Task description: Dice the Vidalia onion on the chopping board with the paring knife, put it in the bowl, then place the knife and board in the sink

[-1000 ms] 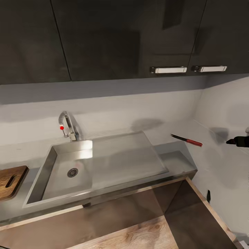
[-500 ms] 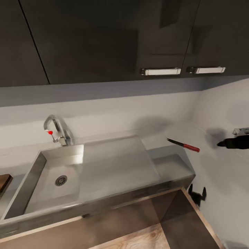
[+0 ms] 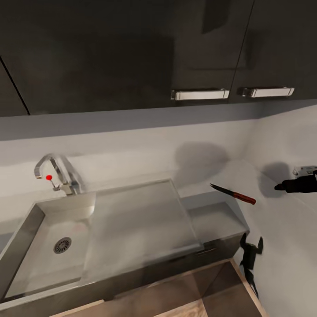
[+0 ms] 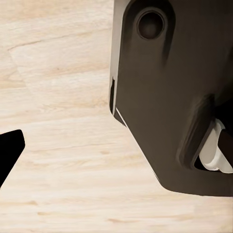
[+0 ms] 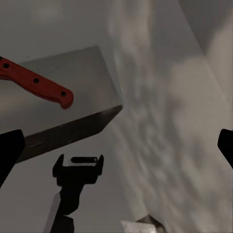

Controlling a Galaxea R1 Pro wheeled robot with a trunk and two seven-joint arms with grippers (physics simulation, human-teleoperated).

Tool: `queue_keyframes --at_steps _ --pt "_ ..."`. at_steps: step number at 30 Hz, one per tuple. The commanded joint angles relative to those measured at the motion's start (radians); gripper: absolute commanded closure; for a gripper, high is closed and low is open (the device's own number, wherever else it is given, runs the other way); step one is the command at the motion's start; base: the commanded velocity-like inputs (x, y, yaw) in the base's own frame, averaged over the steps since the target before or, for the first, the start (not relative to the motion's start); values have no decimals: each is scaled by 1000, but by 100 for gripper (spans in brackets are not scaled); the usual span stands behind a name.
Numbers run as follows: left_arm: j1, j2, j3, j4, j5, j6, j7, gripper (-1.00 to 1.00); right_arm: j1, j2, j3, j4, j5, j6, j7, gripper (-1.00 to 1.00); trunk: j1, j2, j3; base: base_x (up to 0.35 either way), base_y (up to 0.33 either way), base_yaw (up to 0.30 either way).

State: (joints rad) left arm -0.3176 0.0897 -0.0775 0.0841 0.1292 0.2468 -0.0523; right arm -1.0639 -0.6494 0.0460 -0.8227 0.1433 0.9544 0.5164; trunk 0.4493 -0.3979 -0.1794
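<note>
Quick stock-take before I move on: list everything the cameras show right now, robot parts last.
Paring knife: one, dark blade, red handle, on the countertop right of the sink.
Sink: one, steel basin with round drain and drainboard.
Faucet: one, chrome with red knob, behind the basin.
Countertop: one, grey.
Upper cabinets: glossy black, two chrome handles.
Wall: pale grey.
Floor: light wood.
Left pincer: black, low beside the counter's end, open.
Right pincer: black, right of the knife; state unclear.
</note>
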Motion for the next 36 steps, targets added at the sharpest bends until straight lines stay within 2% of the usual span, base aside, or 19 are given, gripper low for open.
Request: queue_keyframes --at_steps 1,15,19,29,36 --pt "-1 0 -8 1 10 2 -4 -100 -1 -1 3 1 10 1 9 -100 1 -2 -2 73 -3 0" --pt "-1 -1 -8 2 10 2 -4 -100 -1 -1 3 6 10 0 9 -100 1 -2 -2 11 0 0" --pt "-1 -1 -8 2 10 2 -4 -100 -1 9 4 17 10 0 10 -100 1 -2 -2 19 5 0" --pt "-1 -1 -9 2 10 0 -2 -100 -1 12 5 22 10 0 9 -100 1 -2 -2 216 78 0" --pt "-1 -2 -9 1 10 1 -1 -100 -2 19 8 34 10 -2 10 -100 1 -2 -2 68 3 0"
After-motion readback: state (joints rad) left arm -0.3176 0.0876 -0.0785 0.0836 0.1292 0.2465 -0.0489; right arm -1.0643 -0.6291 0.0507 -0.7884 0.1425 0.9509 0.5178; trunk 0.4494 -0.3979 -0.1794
